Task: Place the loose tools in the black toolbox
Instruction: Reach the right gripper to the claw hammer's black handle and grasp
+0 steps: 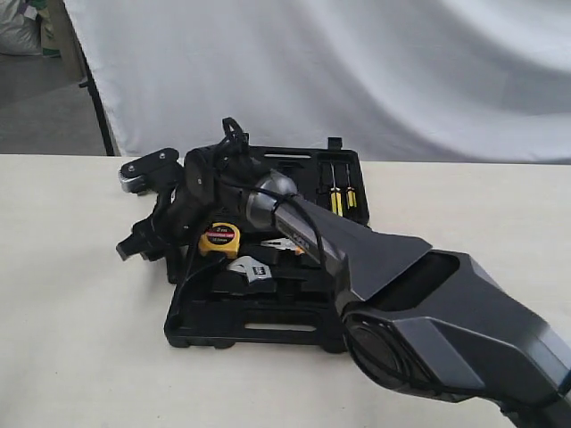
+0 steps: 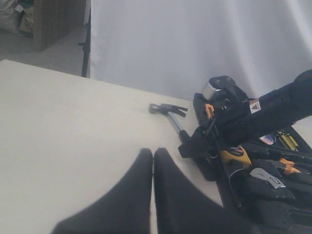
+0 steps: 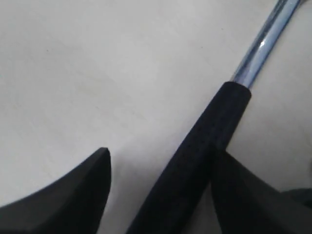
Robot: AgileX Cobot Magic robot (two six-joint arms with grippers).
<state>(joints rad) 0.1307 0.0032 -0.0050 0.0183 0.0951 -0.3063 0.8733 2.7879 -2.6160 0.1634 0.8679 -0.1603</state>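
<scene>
The claw hammer [image 2: 168, 109] lies on the table left of the black toolbox [image 1: 205, 330], head [image 1: 143, 171] toward the backdrop. My right gripper [image 1: 141, 245] reaches across the box and stands open astride the hammer's black handle [image 3: 204, 141]; one finger [image 3: 253, 195] touches it, the other [image 3: 73, 195] stands apart. The adjustable wrench [image 1: 252, 269] lies inside the toolbox [image 2: 273, 214]. My left gripper [image 2: 153, 155] is shut on nothing above bare table, out of the exterior view. A tape roll shows in the toolbox in the left wrist view.
A yellow tape measure [image 1: 219, 238], orange-handled pliers [image 1: 287, 245] and yellow-handled screwdrivers [image 1: 339, 201] sit in the toolbox. The right arm [image 1: 428, 303] covers the box's right side. A white backdrop hangs behind the table.
</scene>
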